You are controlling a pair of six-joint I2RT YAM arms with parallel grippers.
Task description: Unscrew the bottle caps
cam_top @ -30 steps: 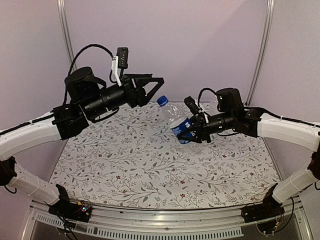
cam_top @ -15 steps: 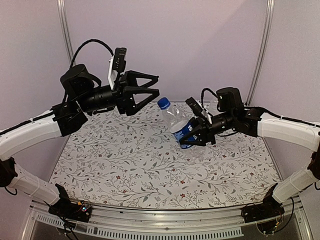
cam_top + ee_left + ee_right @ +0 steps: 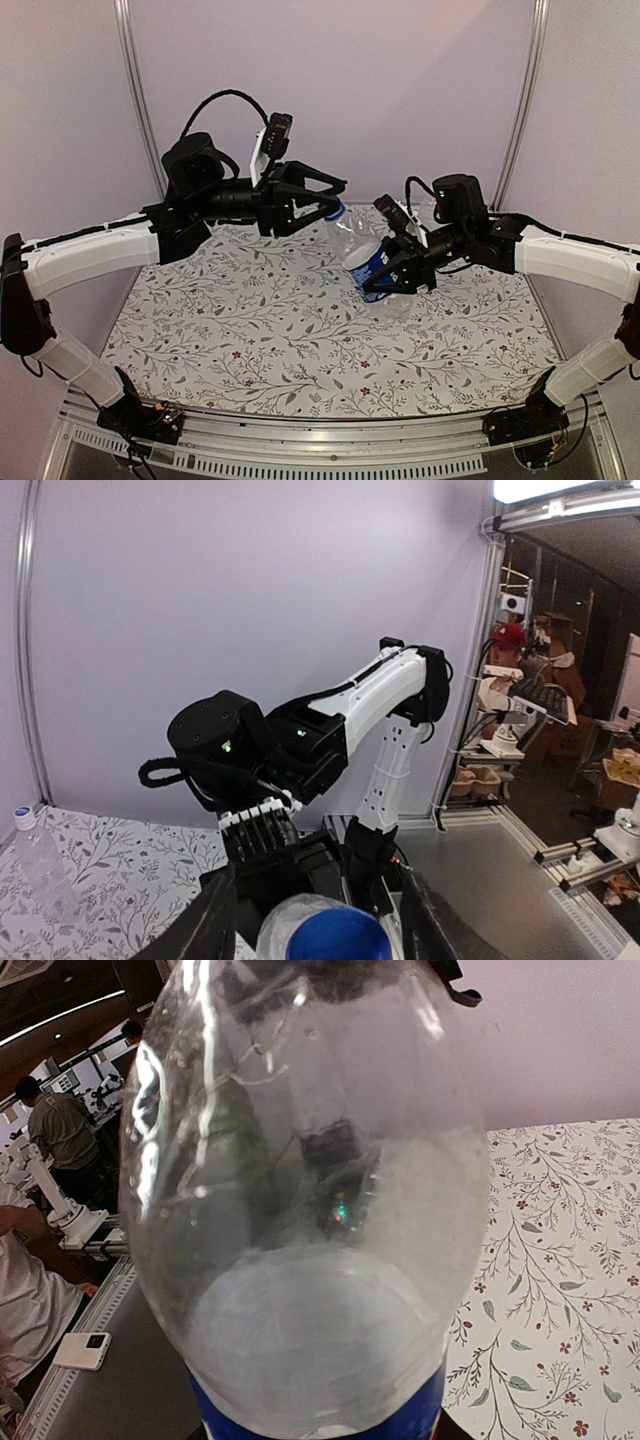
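My right gripper (image 3: pixel 392 275) is shut on the clear bottle with the blue label band (image 3: pixel 368 262) and holds it above the table, tilted with its neck toward the left arm. The bottle fills the right wrist view (image 3: pixel 310 1210), which hides the fingers. Its solid blue cap (image 3: pixel 334 208) lies between the spread fingers of my left gripper (image 3: pixel 335 198), which is open. In the left wrist view the blue cap (image 3: pixel 338 938) sits between the two dark fingers (image 3: pixel 200 925), with gaps on both sides. The plain bottle (image 3: pixel 42 865) with a blue cap stands at the back, behind the right arm.
The table (image 3: pixel 250 340) has a floral-patterned cover. Plain walls and metal posts (image 3: pixel 135 90) close off the back and sides. A metal rail (image 3: pixel 320 450) runs along the near edge. People and benches show beyond the cell in the wrist views.
My left gripper has moved right and forward, from beside the bottle's neck to straddling the blue cap. The right gripper and bottle have shifted only slightly.
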